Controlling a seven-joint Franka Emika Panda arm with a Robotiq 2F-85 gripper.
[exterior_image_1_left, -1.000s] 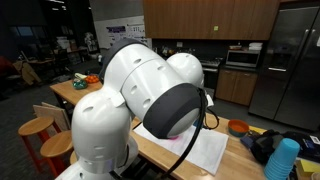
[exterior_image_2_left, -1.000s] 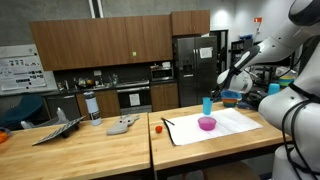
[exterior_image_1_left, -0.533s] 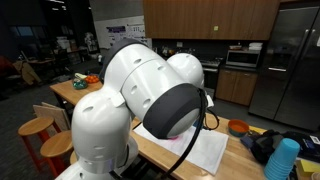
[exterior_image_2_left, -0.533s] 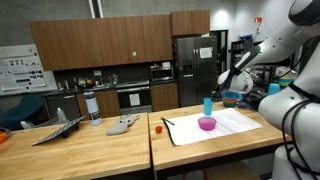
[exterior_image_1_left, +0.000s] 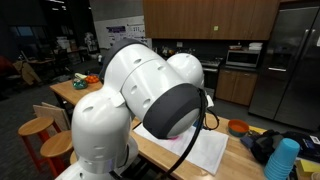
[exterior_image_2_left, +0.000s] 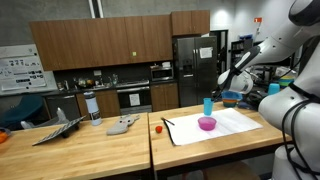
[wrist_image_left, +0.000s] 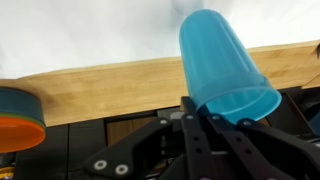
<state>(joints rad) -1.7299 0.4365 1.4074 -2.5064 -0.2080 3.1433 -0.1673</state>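
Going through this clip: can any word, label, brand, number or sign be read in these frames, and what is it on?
No text can be read in any view.
On the wall poster: print is there, too small to read.
On the hanging chart: blurred, unreadable.
On the blue cup, orange bowl and pink bowl: no marking visible.

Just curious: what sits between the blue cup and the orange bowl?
Nothing; the wrist view shows only bare wooden tabletop between the blue cup and the orange bowl.
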